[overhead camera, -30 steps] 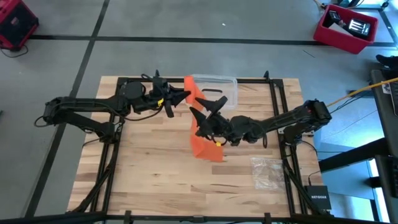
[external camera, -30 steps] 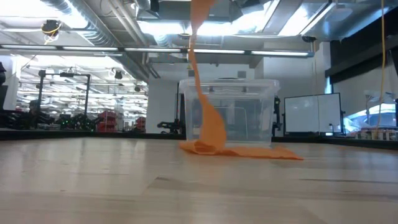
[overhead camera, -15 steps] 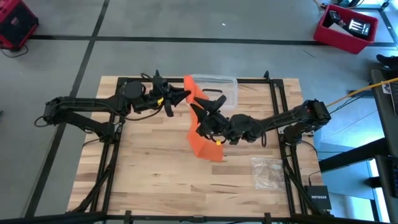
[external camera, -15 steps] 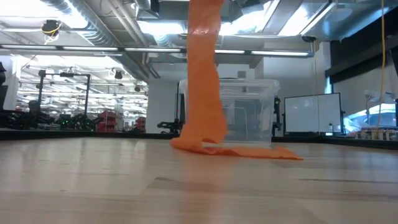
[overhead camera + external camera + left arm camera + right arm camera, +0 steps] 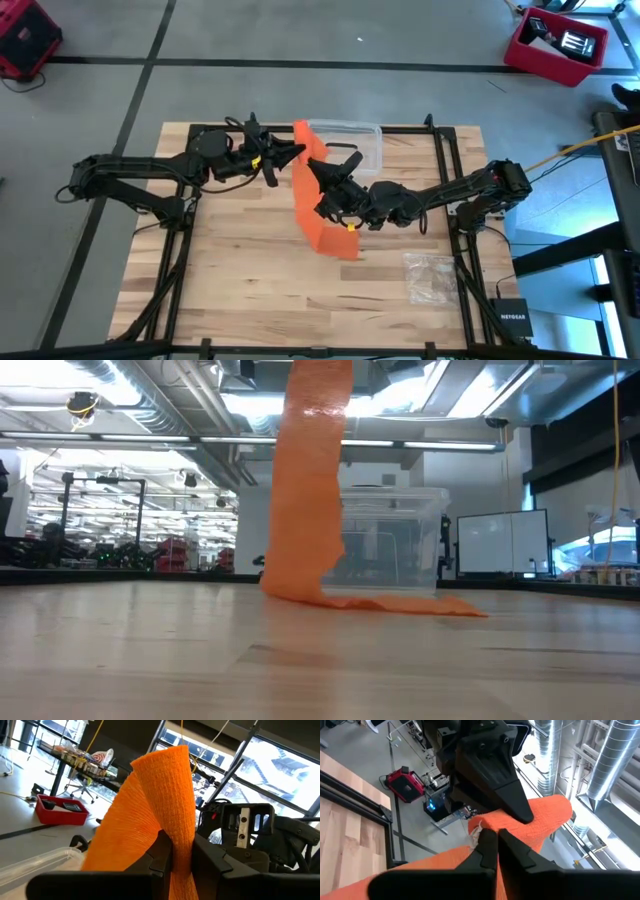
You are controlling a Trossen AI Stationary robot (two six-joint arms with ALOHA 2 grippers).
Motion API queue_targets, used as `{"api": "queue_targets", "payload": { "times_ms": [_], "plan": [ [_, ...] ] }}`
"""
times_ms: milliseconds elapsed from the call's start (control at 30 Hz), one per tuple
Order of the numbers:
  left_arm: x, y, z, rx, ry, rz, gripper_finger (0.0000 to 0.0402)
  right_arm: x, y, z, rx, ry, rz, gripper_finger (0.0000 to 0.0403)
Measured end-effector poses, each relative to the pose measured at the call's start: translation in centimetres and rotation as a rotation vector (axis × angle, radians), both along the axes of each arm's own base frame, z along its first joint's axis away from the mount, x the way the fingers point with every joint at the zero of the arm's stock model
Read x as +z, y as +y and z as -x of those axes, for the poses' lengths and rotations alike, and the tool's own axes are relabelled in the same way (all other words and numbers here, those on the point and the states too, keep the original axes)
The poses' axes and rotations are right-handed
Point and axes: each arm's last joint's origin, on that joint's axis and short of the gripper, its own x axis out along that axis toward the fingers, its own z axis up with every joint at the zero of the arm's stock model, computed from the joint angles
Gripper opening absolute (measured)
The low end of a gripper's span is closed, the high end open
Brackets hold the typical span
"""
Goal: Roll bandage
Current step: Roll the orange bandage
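While the left fingers [image 5: 296, 152] pinch the bandage [image 5: 310, 205] at its top far end, its length hangs down to the counter [image 5: 240, 270], right fingers [image 5: 318, 172] clamped just below.

A clear plastic box [image 5: 355, 141] sits at the far edge of the wooden worktop [image 5: 240, 270]. A crinkled clear plastic bag [image 5: 432, 276] lies near the right front corner. Red bin [image 5: 556, 45] on the grey floor [image 5: 300, 40].

I saw the tabletop [image 5: 230, 270] open along its near edge and left side. The hanging bandage [image 5: 312, 200] blocked the middle, the clear box [image 5: 362, 143] the far edge, a plastic bag [image 5: 432, 275] the near right corner.
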Motion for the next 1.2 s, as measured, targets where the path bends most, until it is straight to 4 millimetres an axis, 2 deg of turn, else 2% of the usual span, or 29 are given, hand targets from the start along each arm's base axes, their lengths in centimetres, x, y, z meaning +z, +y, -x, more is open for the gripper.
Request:
{"api": "queue_targets", "payload": {
  "times_ms": [267,733,1000,1200],
  "plan": [
    [-0.1,0.0,0.0,-0.002,0.025,-0.052,0.0049,-0.1,0.6,0.1,-0.007,-0.009,-0.028,0.0003],
    [-0.1,-0.1,0.0,0.000,0.029,-0.105,0.0049,-0.3,4.6,1.2,0.032,-0.006,-0.102,0.0001],
    [-0.1,-0.1,0.0,0.003,0.027,-0.101,0.0049,-0.3,5.1,1.8,-0.007,0.001,-0.151,0.0001],
    [-0.1,-0.4,0.0,-0.018,0.028,-0.111,0.0034,-1.0,6.3,2.3,-0.029,0.011,-0.206,0.0030]
  ]
}}
